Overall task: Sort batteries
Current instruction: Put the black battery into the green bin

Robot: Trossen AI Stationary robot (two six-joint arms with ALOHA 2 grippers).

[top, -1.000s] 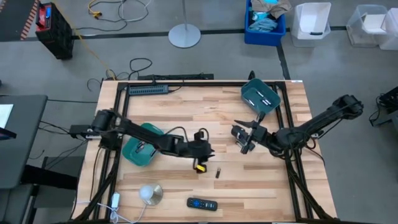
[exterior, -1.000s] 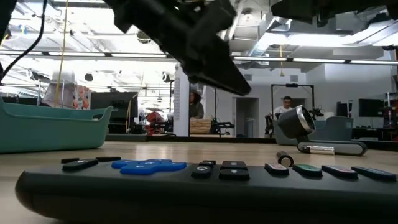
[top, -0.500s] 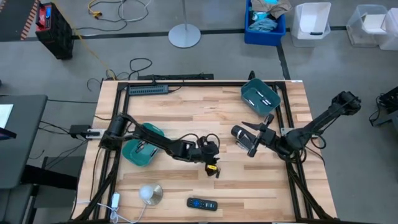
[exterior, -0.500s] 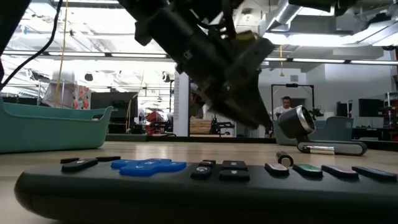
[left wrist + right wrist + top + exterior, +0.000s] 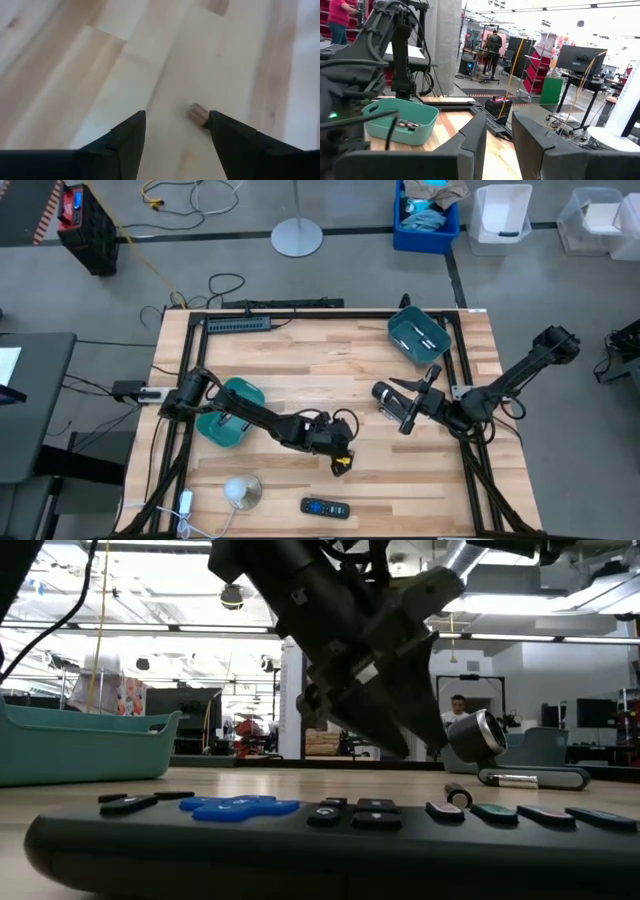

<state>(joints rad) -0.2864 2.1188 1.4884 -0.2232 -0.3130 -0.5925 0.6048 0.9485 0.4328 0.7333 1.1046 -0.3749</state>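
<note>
A small brownish battery lies on its side on the wooden table; in the low view the battery shows just past the remote. My left gripper is open and slants down over it. Its fingers stand on either side of the battery, which lies close to one finger without touching it. In the high view my left gripper is near the table's middle, toward the near edge. My right gripper waits right of centre, raised and about level, open with nothing between its fingers.
A black remote lies near the front edge. A teal bin sits at the left and a second teal bin at the far right. A black cylinder with a pale end lies beyond the battery. A pale domed thing rests front left.
My left gripper has gone toward the table's near edge and a little right. It has come down over the battery, rolled about its own axis, and its fingers have spread open. The battery has stayed where it was.
</note>
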